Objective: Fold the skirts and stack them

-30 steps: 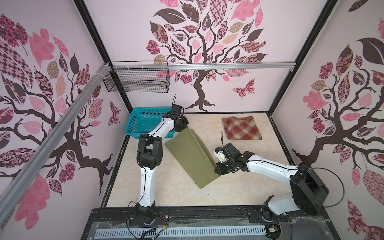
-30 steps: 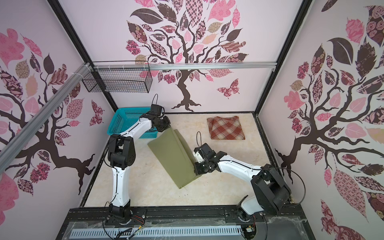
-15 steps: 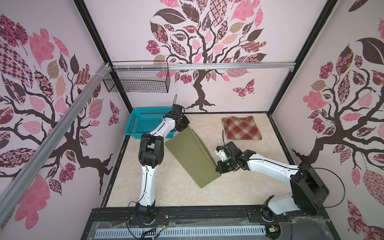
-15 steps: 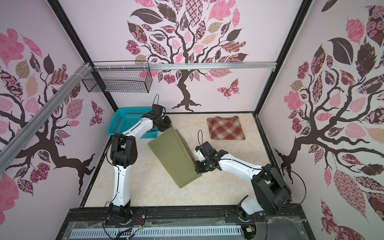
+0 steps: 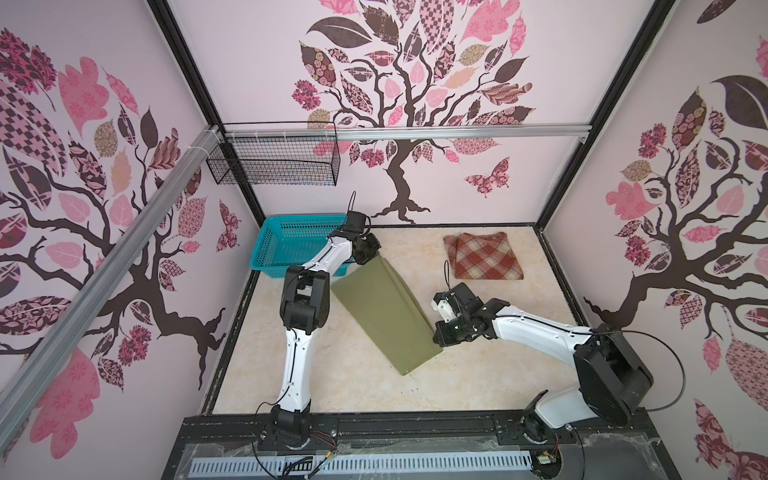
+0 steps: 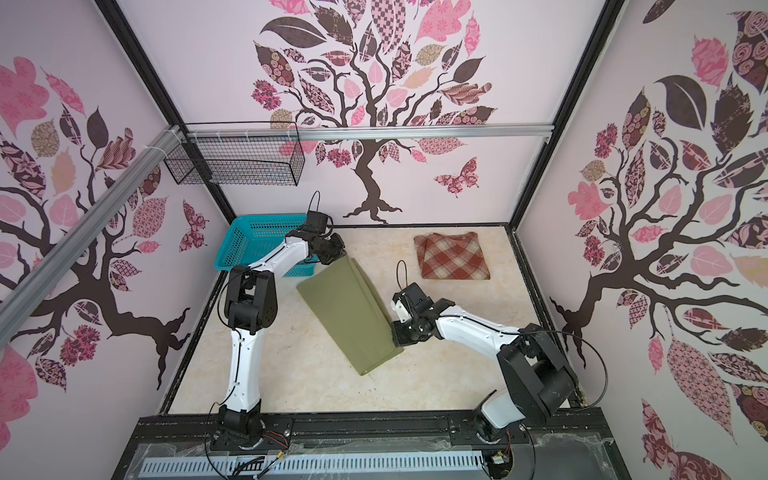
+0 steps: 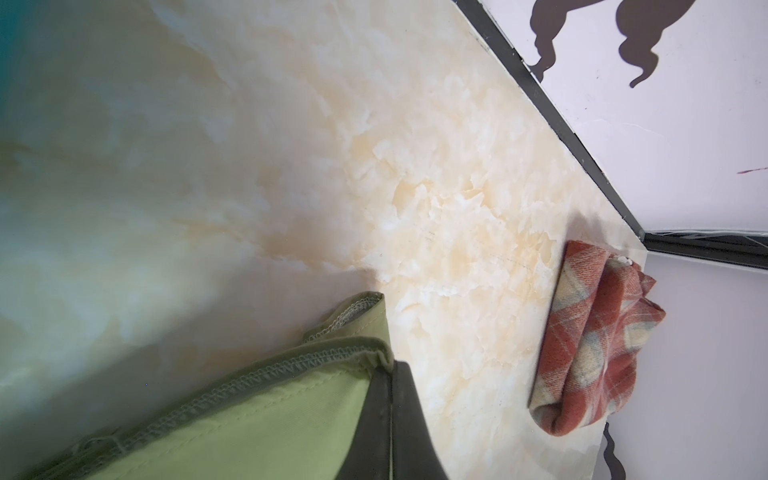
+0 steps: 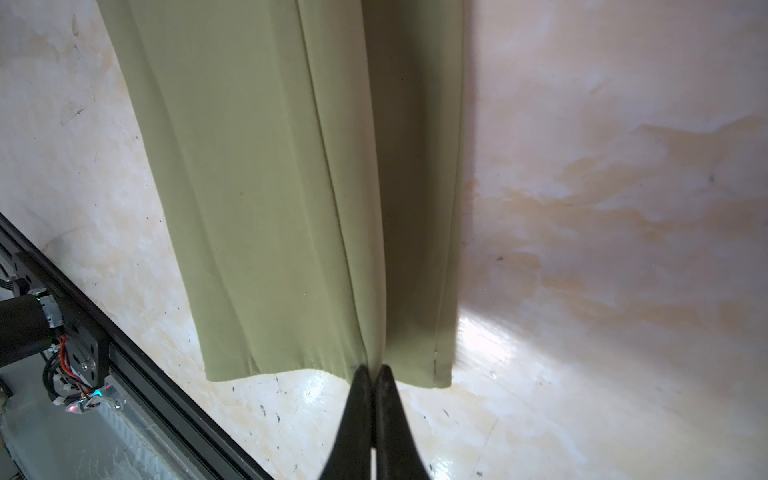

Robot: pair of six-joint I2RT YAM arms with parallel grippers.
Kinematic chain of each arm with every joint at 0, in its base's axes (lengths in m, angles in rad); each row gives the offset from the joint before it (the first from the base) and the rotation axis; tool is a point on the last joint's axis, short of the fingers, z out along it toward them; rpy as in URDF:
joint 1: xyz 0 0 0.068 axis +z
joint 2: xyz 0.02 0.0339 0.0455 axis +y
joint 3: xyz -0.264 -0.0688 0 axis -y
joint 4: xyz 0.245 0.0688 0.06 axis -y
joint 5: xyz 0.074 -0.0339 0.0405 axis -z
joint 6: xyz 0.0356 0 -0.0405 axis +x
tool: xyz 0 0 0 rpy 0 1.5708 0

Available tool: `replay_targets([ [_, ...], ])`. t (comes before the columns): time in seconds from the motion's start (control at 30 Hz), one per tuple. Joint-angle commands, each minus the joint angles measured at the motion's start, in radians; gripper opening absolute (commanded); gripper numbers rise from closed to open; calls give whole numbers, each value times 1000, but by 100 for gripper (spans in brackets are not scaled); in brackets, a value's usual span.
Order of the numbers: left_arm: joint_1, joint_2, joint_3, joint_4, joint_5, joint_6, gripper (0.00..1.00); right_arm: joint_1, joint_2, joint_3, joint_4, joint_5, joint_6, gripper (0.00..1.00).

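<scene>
The olive-green skirt (image 5: 384, 309) (image 6: 349, 309) hangs as a long folded panel in both top views, its near end by the tabletop. My left gripper (image 5: 368, 257) (image 6: 332, 259) (image 7: 390, 368) is shut on its far stitched corner, next to the basket. My right gripper (image 5: 436, 338) (image 6: 394, 340) (image 8: 374, 370) is shut on the near hem of the olive-green skirt (image 8: 291, 187). The rust-red and cream plaid skirt (image 5: 484, 255) (image 6: 453, 255) (image 7: 594, 345) lies folded at the back right of the table, apart from both grippers.
A turquoise plastic basket (image 5: 291, 245) (image 6: 257, 245) stands at the back left beside my left arm. A black wire basket (image 5: 274, 160) hangs on the back wall rail. The black frame rail (image 8: 124, 345) runs along the table's front edge.
Both grippers stay shut on the green skirt. The cloth has shifted slightly; the arms have barely moved.
</scene>
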Motion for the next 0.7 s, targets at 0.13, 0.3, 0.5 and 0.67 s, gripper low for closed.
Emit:
replay_targets([
  [0.13,5,48,40,32,-2,-7,0,-14,39,6,-36,15,7,0],
  [0.3,5,65,57,22,1,-5,0,-17,45,9,-36,21,8,0],
  [0.5,4,70,62,16,-1,-1,0,-19,58,12,-32,20,9,0],
  [0.67,5,79,68,15,4,1,0,-20,59,11,-34,30,9,0],
])
